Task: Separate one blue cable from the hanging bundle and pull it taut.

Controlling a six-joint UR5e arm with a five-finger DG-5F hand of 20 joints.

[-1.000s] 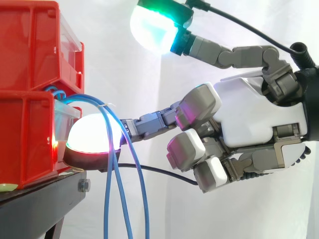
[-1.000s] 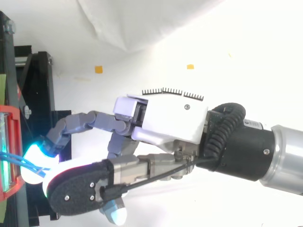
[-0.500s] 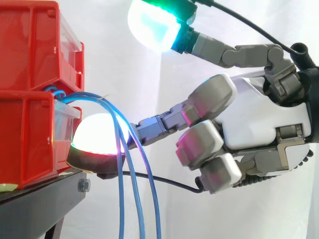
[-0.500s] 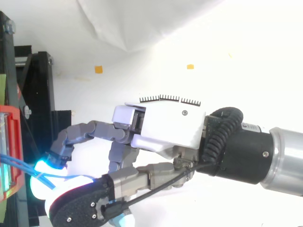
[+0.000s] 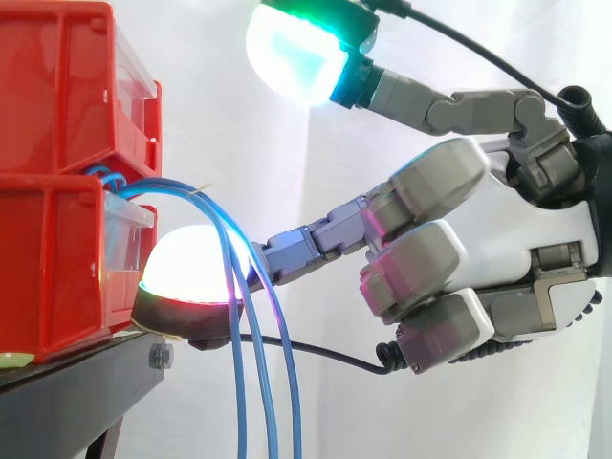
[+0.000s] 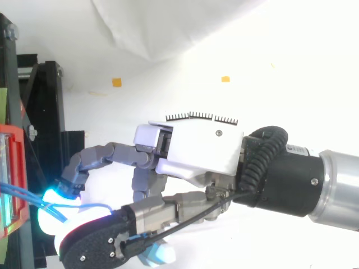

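**Cables hooked, none singled out yet**

Since the earlier frame, the fingers nearest the palm have folded further in, and the blue cables (image 5: 260,382) still hang from the bin front.

One finger reaches out straight, its white-and-magenta pad (image 5: 186,268) pressed against the strands where they drop. Another finger is raised, its green pad (image 5: 292,53) well apart above them, so nothing is pinched. The rest curl toward the palm and hold nothing. That looks like a hooking posture: one pad gets behind the bundle while the other waits to close on it.

From above, one strand loops (image 6: 78,206) over the reaching pad. All the cables run from the red bins (image 5: 57,143) beyond the fingertip.

Below the reaching pad is the black stand (image 5: 67,406), and a white curtain (image 5: 220,134) hangs behind the fingers. There is free room on the palm side for pulling a cable taut.
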